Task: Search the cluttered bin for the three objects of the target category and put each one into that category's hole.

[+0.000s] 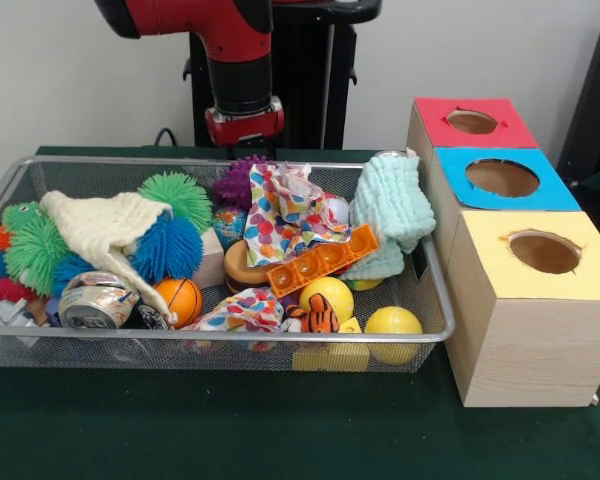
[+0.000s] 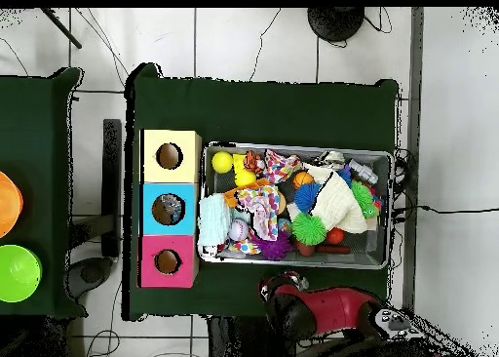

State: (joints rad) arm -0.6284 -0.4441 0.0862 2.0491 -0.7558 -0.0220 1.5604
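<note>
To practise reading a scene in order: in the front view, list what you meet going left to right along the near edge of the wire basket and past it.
Drinks can → small orange ball → tiger toy → yellow ball → yellow-topped box.

1. A wire mesh bin (image 1: 435, 300) sits on a dark green table (image 1: 280, 430), packed with clutter.
2. To its right stands a wooden box with three holes: red top (image 1: 505, 135) farthest back, blue top (image 1: 555, 190) in the middle, yellow top (image 1: 590, 275) nearest.
3. Inside the bin, a cream knitted cloth (image 1: 105, 232) drapes over green (image 1: 35, 250) and blue (image 1: 170, 248) spiky balls.
4. A polka-dot cloth (image 1: 285, 215) lies at the middle, with an orange block tray (image 1: 322, 260) tilted across it.
5. A pale mint cloth (image 1: 388, 205) hangs at the bin's right end.
6. A can (image 1: 95, 300), a small basketball (image 1: 183, 298) and yellow balls (image 1: 392, 322) lie along the front.
7. The red arm (image 1: 238, 60) hangs above the bin's far edge; its gripper cannot be made out.
</note>
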